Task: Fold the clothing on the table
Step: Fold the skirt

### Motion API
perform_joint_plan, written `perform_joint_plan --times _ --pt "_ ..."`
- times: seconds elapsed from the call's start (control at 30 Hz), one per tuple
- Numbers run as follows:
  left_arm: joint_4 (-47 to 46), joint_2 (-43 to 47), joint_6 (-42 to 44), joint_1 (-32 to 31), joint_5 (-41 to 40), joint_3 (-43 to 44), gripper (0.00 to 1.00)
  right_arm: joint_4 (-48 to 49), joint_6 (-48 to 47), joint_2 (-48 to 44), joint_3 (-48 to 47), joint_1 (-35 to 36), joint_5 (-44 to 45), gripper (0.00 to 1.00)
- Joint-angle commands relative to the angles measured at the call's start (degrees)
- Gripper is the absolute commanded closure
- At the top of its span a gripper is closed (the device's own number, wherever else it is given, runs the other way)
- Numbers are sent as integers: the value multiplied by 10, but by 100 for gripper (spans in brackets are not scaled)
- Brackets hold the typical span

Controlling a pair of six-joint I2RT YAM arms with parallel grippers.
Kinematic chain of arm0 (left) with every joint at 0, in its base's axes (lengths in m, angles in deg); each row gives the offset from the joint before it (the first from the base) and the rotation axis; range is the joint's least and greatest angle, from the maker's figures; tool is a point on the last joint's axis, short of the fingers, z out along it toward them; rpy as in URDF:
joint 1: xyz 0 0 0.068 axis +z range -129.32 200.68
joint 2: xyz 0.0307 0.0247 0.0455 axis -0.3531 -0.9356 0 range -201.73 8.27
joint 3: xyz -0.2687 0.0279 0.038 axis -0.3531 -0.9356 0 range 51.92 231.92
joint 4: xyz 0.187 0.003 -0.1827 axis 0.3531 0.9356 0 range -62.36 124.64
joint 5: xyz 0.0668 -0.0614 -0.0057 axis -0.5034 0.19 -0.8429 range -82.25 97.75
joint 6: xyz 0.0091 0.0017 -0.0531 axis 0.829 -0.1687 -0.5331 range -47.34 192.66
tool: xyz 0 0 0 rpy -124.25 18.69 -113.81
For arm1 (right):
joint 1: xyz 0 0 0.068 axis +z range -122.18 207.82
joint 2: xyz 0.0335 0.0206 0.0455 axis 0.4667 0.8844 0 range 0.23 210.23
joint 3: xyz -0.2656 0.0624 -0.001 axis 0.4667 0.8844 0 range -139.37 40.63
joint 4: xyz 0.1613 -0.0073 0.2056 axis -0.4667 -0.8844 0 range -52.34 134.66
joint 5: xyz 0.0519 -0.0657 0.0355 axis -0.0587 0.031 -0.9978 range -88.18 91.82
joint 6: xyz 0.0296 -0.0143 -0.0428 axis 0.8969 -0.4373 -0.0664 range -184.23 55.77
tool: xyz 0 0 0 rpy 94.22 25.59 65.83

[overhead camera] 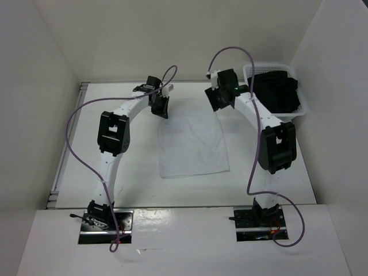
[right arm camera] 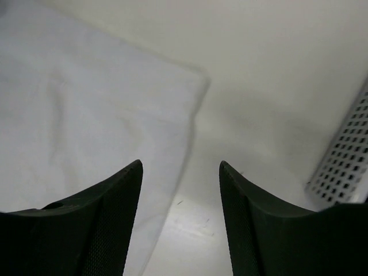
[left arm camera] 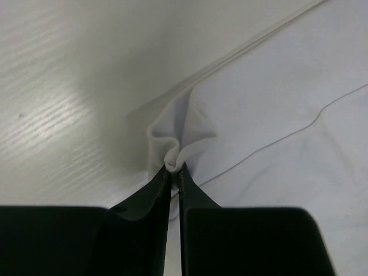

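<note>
The clothing (overhead camera: pixel 192 144) lies folded as a flat rectangle in the middle of the table (overhead camera: pixel 138 184) in the overhead view, with both arms reaching to its far corners, and no sleeves show, so I judge the task well under way. From the left wrist, the left gripper (left arm camera: pixel 174 169) is clenched on a puckered pinch of the cloth's corner. From the right wrist, the right gripper (right arm camera: pixel 181 167) hangs spread and empty over the other far corner, near the basket (right arm camera: pixel 345 155), so that grasp and the remaining folds are left to do.
</note>
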Motion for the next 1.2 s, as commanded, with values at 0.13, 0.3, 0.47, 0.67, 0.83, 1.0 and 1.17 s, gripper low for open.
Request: perform_joint_plan --times 0.13,0.3,0.47,0.67,0.83,1.0,1.17 --pt "-12 56 10 11 -17 -81 87 53 44 102 -88 -60 -42 46" --pt "-12 61 10 11 -24 -93 82 59 44 151 -111 -78 -70 54" --pt "-18 61 10 11 -24 -93 79 54 38 189 -145 -90 -122 56" --pt "-18 56 10 11 -18 -93 79 42 50 233 -198 -100 -164 56" --pt "-18 50 10 11 -18 -88 79 17 57 262 -235 -105 -193 56" --pt "-18 50 10 11 -13 -88 79 17 62 287 -247 -105 -199 56" --pt "-18 50 10 11 -13 -88 79 0 62 292 -253 -105 -212 56"
